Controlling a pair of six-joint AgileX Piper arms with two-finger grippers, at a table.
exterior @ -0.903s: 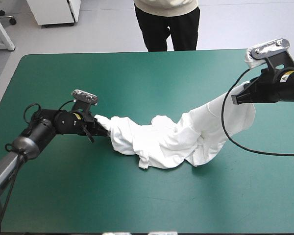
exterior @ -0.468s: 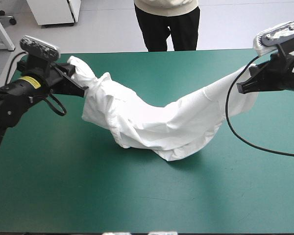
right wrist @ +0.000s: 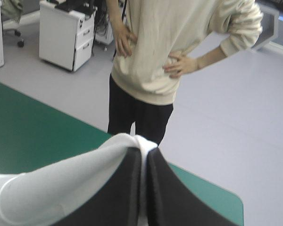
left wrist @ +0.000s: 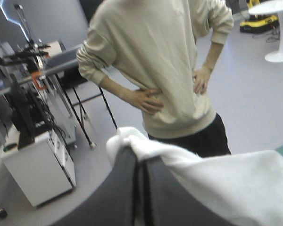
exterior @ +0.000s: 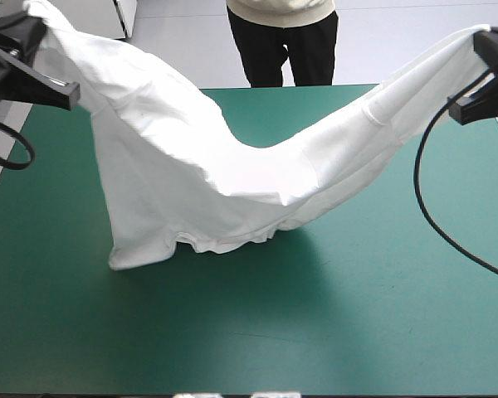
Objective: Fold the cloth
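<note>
Presently the white short-sleeved T-shirt (exterior: 191,166) hangs stretched above the teal-green table cover (exterior: 332,332), its lowest edge clear of it. The left gripper (left wrist: 139,162) and right gripper (right wrist: 144,157) each clamp a top edge, evidently spreading it for folding.

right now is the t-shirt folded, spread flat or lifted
Lifted, not folded: left gripper and right gripper hold the T-shirt high by its ends; it sags between, hem above the table.

T-shirt (exterior: 191,166): plain white all over, soft grey shading in the folds.
table cover (exterior: 332,332): plain teal-green, darker in the shadow below the T-shirt.
left gripper (left wrist: 138,157): black fingers, white cloth showing at the tips.
right gripper (right wrist: 143,153): black fingers, white cloth showing at the tips.
</note>
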